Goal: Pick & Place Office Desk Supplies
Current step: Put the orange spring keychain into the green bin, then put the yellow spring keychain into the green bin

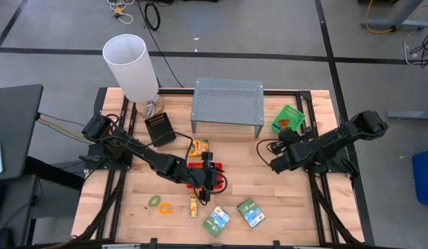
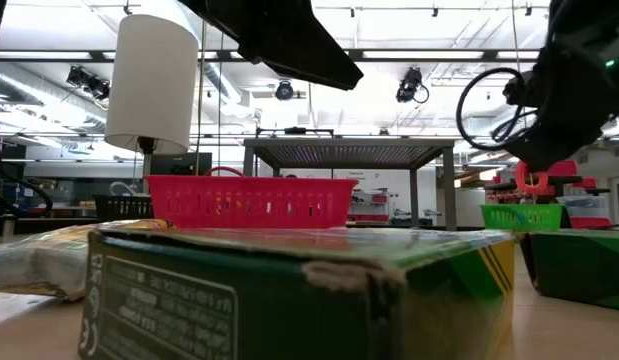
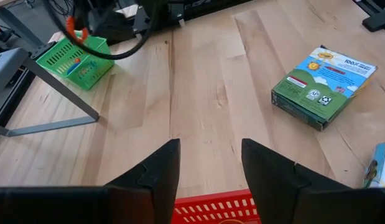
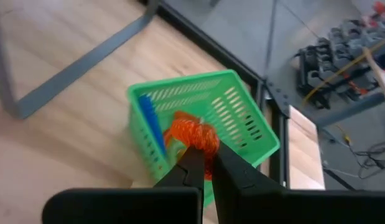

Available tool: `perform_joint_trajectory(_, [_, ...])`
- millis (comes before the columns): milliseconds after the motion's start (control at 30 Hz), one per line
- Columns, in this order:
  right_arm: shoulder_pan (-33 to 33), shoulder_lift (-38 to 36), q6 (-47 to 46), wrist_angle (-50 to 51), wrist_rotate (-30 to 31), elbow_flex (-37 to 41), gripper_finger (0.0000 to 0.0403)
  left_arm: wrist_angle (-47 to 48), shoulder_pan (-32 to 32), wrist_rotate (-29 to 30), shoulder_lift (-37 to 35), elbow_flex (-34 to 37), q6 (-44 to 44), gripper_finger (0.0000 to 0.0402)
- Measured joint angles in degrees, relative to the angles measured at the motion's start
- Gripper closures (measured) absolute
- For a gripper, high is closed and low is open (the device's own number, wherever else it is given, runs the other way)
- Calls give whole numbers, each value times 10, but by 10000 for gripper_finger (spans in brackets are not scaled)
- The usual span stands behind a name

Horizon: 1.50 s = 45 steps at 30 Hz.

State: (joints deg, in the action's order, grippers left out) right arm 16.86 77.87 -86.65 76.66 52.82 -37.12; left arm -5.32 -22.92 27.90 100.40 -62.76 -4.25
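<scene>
My right gripper (image 4: 203, 160) is shut on an orange rubber band (image 4: 191, 135) and hangs just above the green mesh tray (image 4: 198, 118), which stands at the table's far right (image 1: 288, 119) with a blue item (image 4: 148, 121) inside. My left gripper (image 3: 211, 168) is open at the table's middle (image 1: 208, 176). Its fingers stand over the rim of the red mesh tray (image 3: 217, 208), and I cannot tell whether they touch it. On the table lie the crayon box (image 1: 198, 147), the black box (image 1: 160, 128) and two green-blue packets (image 1: 216, 220) (image 1: 251, 212). My right gripper pinches the bunched orange rubber band (image 4: 198, 144) between its two fingertips, slanting down from above. The band sits as a small clump at the fingers' free ends. It is lifted clear, over the green tray's open top.
The grey perforated stand (image 1: 227, 104) stands at the far middle and the white lampshade (image 1: 131, 66) at the far left. Green (image 1: 155, 200) and orange (image 1: 165, 207) bands lie near the front left. Bare wood shows between the two arms.
</scene>
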Motion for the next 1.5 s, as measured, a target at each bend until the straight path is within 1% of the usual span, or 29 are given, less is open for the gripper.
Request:
perform_joint_trajectory(100, [-28,0,6,-4,8,0,392,0,0,0,0,0,0,226])
perform_joint_trajectory(333, [-97,0,59,-22,9,0,389,0,0,0,0,0,0,226])
perform_joint_trajectory(433, [-117,0,88,-40,9,0,352,0,0,0,0,0,0,226])
perform_joint_trajectory(667, [-148,0,135,-75,6,0,233,0,0,0,0,0,0,226])
perform_joint_trajectory(767, [-158,0,153,-91,6,0,198,0,0,0,0,0,0,226])
perform_joint_trajectory(833, [-161,0,160,-102,7,0,185,0,0,0,0,0,-2,226])
perform_joint_trajectory(900, [-158,0,171,-116,13,0,180,4,0,0,0,0,-7,226])
perform_joint_trajectory(967, [-149,0,190,-143,15,0,180,17,-4,1,-2,0,-8,226])
perform_joint_trajectory(1067, [-129,0,244,-200,10,0,187,42,-12,3,-10,1,-6,226])
perform_joint_trajectory(1167, [-102,0,317,-273,-28,0,194,81,-25,3,-25,1,14,226])
perform_joint_trajectory(1333, [-47,0,426,-408,-118,0,197,188,-61,0,-49,1,82,226])
perform_joint_trajectory(1400, [-24,0,464,-468,-162,0,197,237,-79,-11,-56,1,121,226])
perform_joint_trajectory(1500, [10,0,522,-558,-234,0,197,318,-107,-44,-58,0,192,226])
